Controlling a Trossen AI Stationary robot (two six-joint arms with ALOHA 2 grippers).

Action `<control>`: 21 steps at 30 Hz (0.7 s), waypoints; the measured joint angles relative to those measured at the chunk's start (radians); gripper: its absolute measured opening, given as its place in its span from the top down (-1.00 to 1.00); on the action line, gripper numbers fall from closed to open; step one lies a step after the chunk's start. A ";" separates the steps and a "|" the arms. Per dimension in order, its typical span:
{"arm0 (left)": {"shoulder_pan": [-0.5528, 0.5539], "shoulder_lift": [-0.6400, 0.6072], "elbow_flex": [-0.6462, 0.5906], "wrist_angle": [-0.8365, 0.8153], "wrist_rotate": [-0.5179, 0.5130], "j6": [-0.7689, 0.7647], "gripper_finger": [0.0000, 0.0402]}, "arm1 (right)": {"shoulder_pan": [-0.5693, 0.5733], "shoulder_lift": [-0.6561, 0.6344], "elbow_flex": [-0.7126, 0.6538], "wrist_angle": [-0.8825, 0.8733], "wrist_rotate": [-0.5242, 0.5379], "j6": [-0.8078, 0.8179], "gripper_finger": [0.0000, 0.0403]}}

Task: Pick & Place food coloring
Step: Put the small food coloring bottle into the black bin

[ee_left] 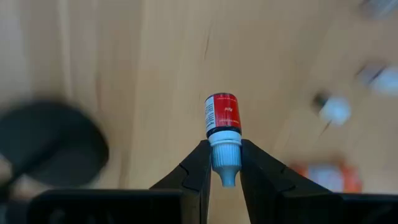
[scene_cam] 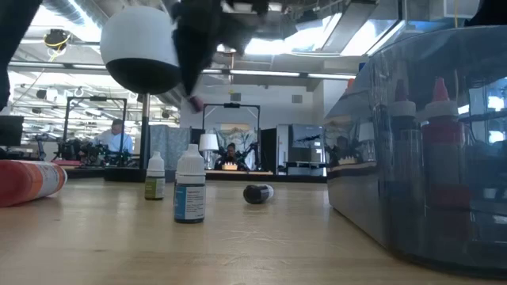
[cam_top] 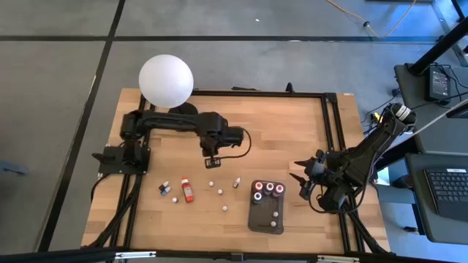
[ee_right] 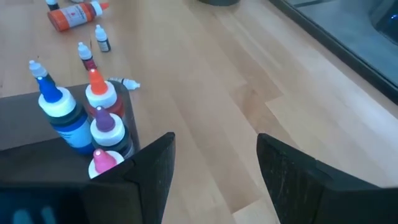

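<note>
Currently: left gripper [ee_left: 224, 165] fingers pinching the white cap of a small red food coloring bottle [ee_left: 222, 116], raised above the wooden table [cam_top: 278, 124]. Right gripper [ee_right: 214, 162] fingers spread, empty, just beside the dark grey tray [cam_top: 265, 216] holding several bottles.

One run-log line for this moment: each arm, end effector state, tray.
left end effector: shut on red bottle, above table | right end effector: open, idle by tray | tray: several bottles in
</note>
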 joint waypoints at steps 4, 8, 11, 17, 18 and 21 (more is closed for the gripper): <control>0.012 0.075 -0.002 -0.074 0.052 -0.022 0.68 | 0.000 0.026 0.000 0.003 0.001 0.000 -0.13; 0.011 0.135 -0.003 -0.072 0.121 0.027 0.68 | 0.000 0.063 0.000 0.015 0.001 0.000 -0.13; 0.011 0.187 -0.004 -0.067 0.122 0.038 0.68 | 0.000 0.092 0.000 0.023 0.002 0.000 -0.13; 0.012 0.258 -0.004 -0.069 0.121 0.043 0.67 | 0.000 0.146 0.000 0.025 0.001 0.000 -0.13; 0.011 0.266 -0.004 -0.070 0.121 0.048 0.67 | 0.000 0.151 0.000 0.026 0.001 0.000 -0.13; 0.011 0.284 -0.004 -0.070 0.122 0.055 0.67 | 0.000 0.161 0.000 0.027 0.000 0.000 -0.13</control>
